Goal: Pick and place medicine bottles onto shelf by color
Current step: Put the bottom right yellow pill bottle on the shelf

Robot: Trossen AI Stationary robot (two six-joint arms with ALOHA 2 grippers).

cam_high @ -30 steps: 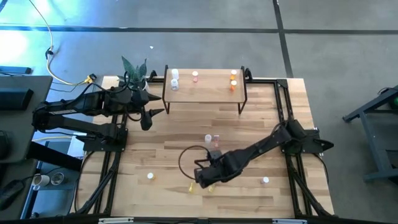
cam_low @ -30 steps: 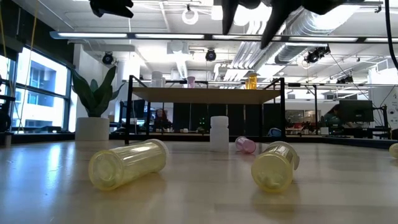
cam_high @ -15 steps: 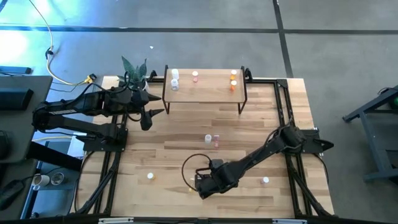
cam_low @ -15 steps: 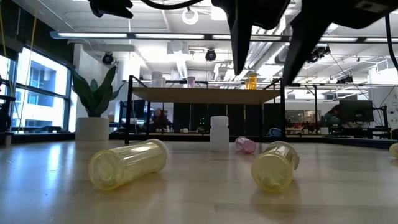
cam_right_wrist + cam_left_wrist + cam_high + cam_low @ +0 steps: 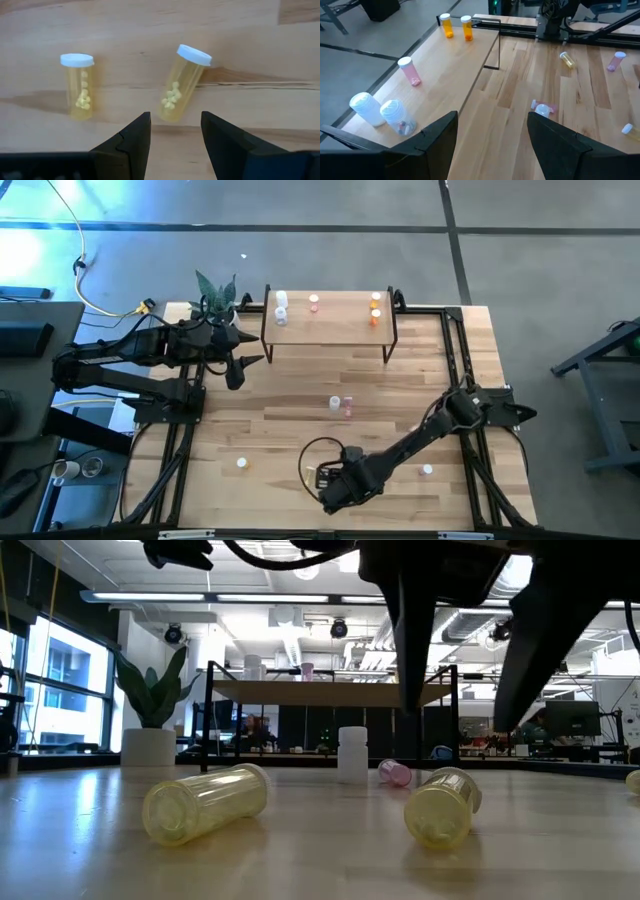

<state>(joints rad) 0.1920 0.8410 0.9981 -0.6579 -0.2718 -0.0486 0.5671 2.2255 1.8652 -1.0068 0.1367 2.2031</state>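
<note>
Two pale yellow bottles lie on their sides at the near edge of the bench [image 5: 400,380], right under the right gripper [image 5: 172,131] — that's the relation that matters. In the right wrist view the tilted yellow bottle [image 5: 181,85] sits just ahead of the gap between the gripper's fingers, cap pointing away and skewed off to one side, so its long axis runs roughly along the gripper's line of sight, not across it. The second yellow bottle [image 5: 79,88] lies near it but apart, off to the side of the gap, long axis about parallel to the first one's. Right gripper's fingers stand apart, nothing between them yet.

From the low view the same pair shows as one bottle [image 5: 206,804] seen base-on and slanted, the other [image 5: 440,806] nearly end-on, with the right arm's dark fingers hanging above the latter.

Right arm is clearly the nearer one — the left gripper [image 5: 492,131] waits far off by the shelf [image 5: 330,320], fingers apart, empty.

Judgement: next move probably needs a wrist turn so the fingers straddle the tilted bottle across its width, though I can't tell exactly how high the gripper hangs above it.
</note>
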